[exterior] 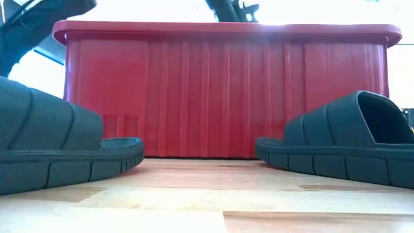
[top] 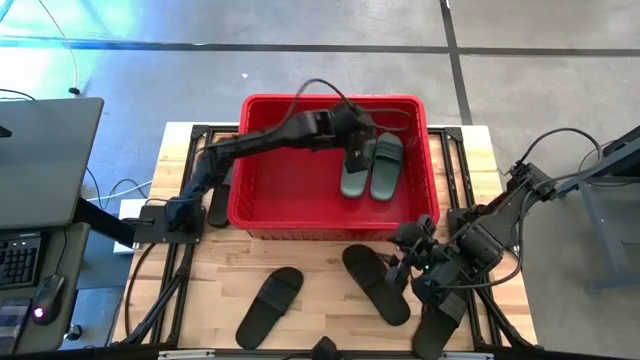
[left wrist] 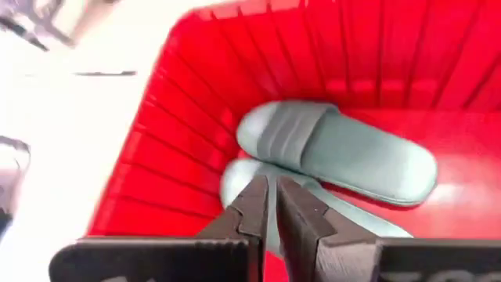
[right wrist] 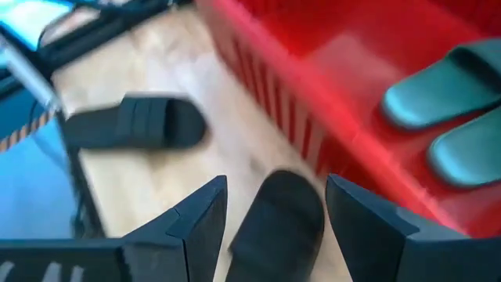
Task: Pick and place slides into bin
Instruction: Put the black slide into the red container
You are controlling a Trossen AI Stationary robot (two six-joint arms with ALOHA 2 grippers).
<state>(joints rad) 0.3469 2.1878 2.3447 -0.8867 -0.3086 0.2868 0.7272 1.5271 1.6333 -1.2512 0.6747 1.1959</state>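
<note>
The red bin [top: 262, 190] stands at the table's far middle; it fills the low view [exterior: 226, 90]. Two sage-green slides lie side by side on its floor, both free. My left gripper [top: 354, 138] is above the bin, shut and empty over the green slides [left wrist: 235, 176]. My right gripper [top: 408, 264] is open over one end of a black slide [top: 376, 284], its fingers on either side of that slide [right wrist: 274, 219] without touching it. Two more black slides lie flat on the table, one near left [top: 270, 305] and one near right [top: 440, 322]. My left gripper has its two fingers nearly together well above the green slides, touching neither. They come from above, slanting down toward the bin. The slide's end [left wrist: 232, 178] lies low by the bin's wall.
A dark slide-like shape [top: 219, 200] lies beside the bin's left wall, partly under the left arm. A desk with a keyboard [top: 40, 190] stands to the table's left. Bare wood [top: 320, 320] shows between the near slides. Black frame rails run along both table sides.
</note>
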